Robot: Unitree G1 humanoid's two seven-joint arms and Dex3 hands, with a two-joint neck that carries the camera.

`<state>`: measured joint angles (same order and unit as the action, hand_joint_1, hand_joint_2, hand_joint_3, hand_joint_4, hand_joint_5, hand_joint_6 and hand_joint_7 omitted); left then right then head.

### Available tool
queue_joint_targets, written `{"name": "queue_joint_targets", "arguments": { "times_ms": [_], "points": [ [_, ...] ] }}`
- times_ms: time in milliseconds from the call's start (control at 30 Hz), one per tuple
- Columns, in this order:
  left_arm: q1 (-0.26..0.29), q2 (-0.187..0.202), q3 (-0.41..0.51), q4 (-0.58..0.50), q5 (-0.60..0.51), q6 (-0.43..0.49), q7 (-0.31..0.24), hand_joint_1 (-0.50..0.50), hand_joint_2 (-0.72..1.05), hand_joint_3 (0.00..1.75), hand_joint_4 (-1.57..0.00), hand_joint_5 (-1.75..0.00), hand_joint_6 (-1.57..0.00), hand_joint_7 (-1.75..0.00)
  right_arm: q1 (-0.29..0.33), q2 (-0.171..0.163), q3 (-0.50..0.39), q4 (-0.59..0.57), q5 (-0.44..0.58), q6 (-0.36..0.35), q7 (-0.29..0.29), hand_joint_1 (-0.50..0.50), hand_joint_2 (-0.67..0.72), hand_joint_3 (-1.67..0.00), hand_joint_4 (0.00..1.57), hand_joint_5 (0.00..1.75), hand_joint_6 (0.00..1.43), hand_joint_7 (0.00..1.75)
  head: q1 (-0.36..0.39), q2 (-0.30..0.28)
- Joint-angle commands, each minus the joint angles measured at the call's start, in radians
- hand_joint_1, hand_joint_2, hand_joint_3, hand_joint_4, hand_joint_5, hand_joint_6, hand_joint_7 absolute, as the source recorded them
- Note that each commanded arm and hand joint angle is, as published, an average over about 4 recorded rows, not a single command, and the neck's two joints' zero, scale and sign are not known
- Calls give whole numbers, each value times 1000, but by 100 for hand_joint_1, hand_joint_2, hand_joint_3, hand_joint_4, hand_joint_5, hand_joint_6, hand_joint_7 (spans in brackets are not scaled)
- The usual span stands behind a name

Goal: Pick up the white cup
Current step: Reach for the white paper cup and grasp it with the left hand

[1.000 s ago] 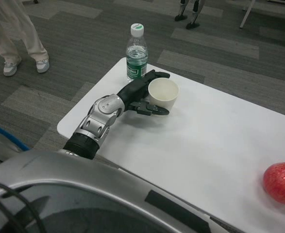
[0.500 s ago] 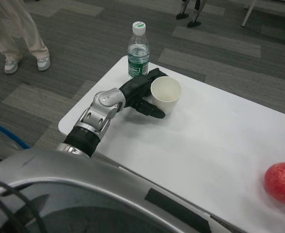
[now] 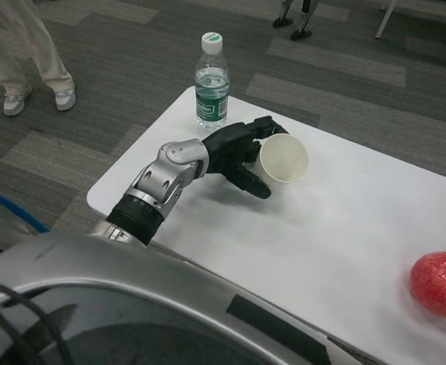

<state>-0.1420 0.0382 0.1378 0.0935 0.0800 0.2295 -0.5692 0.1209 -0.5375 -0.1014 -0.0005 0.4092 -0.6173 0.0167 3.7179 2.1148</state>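
The white cup (image 3: 283, 158) is tilted, its open mouth turned toward me and to the right, and it looks raised off the white table (image 3: 344, 228). My left hand (image 3: 238, 152) grips it from its left side, with fingers over the top rim and below the base. The silver left forearm (image 3: 158, 186) reaches in from the lower left. My right hand is out of view.
A clear water bottle (image 3: 211, 84) with a green label and white cap stands near the table's far left corner, just behind the hand. A red apple (image 3: 438, 284) lies at the right edge. A person's legs (image 3: 25, 53) stand on the carpet at upper left.
The left hand has closed round the cup, carried it to the right and tipped it, so its mouth now faces me rather than straight up.
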Motion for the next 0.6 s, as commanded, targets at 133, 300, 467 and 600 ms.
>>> {"name": "queue_joint_targets", "arguments": {
  "times_ms": [133, 300, 467, 600],
  "points": [
    [-26, 7, -25, -60, -86, 56, 0, 50, 94, 2, 0, -82, -3, -159, 4, 5, -11, -10, 6, -9, 3, -33, -11, -127, 0, 19, 0, 63, -70, 11],
    [-37, 15, -41, -74, -151, 76, 4, 50, 87, 2, 0, -82, -3, -161, 5, 5, -11, -10, 6, -9, 5, -33, -13, -127, 0, 19, 0, 63, -128, 27],
    [-44, 27, -55, -72, -262, 74, 24, 50, 87, 2, 0, -82, -3, -161, 6, 7, -11, -11, 7, -10, 6, -33, -10, -127, 0, 19, 0, 63, -168, 41],
    [-47, 33, -73, -70, -355, 65, 37, 50, 87, 9, 0, -82, -3, -161, 6, 9, -13, -13, 6, -11, 8, -33, -10, -127, 0, 19, 0, 63, -188, 51]
  ]
}}
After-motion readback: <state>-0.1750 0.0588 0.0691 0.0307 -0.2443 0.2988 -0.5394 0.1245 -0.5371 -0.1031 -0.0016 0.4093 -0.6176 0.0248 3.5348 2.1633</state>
